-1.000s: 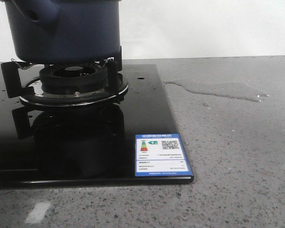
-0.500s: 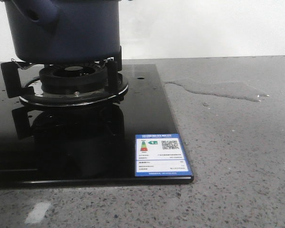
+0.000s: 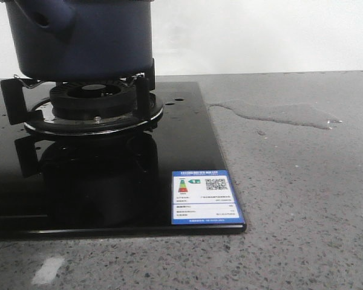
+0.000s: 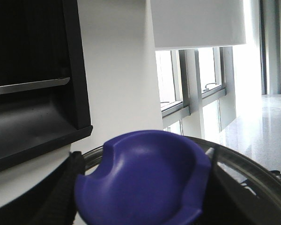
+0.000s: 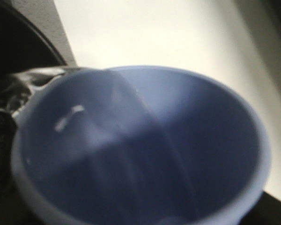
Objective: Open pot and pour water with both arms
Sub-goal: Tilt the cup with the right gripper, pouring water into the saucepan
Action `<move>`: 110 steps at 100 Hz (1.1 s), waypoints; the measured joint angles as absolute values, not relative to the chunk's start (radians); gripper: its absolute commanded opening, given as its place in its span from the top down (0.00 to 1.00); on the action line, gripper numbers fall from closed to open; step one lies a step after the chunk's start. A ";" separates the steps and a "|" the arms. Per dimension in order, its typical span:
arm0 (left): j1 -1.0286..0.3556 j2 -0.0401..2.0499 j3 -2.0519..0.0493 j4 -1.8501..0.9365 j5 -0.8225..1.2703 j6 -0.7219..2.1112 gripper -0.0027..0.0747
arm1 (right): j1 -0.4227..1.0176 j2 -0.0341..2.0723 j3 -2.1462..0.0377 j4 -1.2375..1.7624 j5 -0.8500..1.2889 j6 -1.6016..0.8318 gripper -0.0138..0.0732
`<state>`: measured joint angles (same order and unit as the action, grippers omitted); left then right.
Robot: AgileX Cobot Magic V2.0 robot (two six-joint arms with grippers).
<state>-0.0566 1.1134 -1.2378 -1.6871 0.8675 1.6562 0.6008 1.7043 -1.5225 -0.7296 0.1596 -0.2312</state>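
The dark navy pot [image 3: 85,39] stands on the gas burner [image 3: 94,109] at the far left of the front view, its top cut off by the frame, its stubby side handle [image 3: 45,15] pointing forward-left. Neither gripper shows in the front view. In the left wrist view my left gripper [image 4: 140,187] is shut on the blue knob [image 4: 140,178] of a glass lid [image 4: 253,173], a dark finger on each side. In the right wrist view a pale blue cup [image 5: 140,150] fills the frame, mouth towards the camera; my fingers are hidden behind it. Water [image 3: 278,113] lies as a thin puddle on the counter.
A black glass hob [image 3: 109,181] with a blue-and-white label [image 3: 206,197] covers the left of the grey speckled counter [image 3: 302,199]. Metal pot supports [image 3: 12,99] stand around the burner. A white wall runs behind.
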 measured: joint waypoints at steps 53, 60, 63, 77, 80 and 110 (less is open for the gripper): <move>-0.057 1.113 -1.238 -1.687 0.869 1.654 0.59 | 0.583 1.737 -1.542 -1.060 0.008 -0.233 0.66; -0.057 1.113 -1.238 -1.687 0.869 1.654 0.59 | 0.583 1.755 -1.558 -1.131 0.008 -0.233 0.66; -0.057 1.113 -1.238 -1.687 0.869 1.654 0.59 | 0.583 1.762 -1.567 -1.160 0.008 -0.233 0.66; -0.057 1.113 -1.238 -1.687 0.869 1.654 0.59 | 0.583 1.783 -1.615 -1.318 0.008 -0.233 0.66; -0.057 1.113 -1.238 -1.687 0.869 1.654 0.59 | 0.583 1.785 -1.628 -1.360 0.006 -0.233 0.66; -0.057 1.113 -1.238 -1.687 0.871 1.654 0.59 | 0.583 1.785 -1.716 -1.560 -0.018 -0.235 0.66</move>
<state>-0.0566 1.1134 -1.2378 -1.6871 0.8712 1.6544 0.5833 1.7851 -1.7159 -1.5601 -0.0183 -0.2350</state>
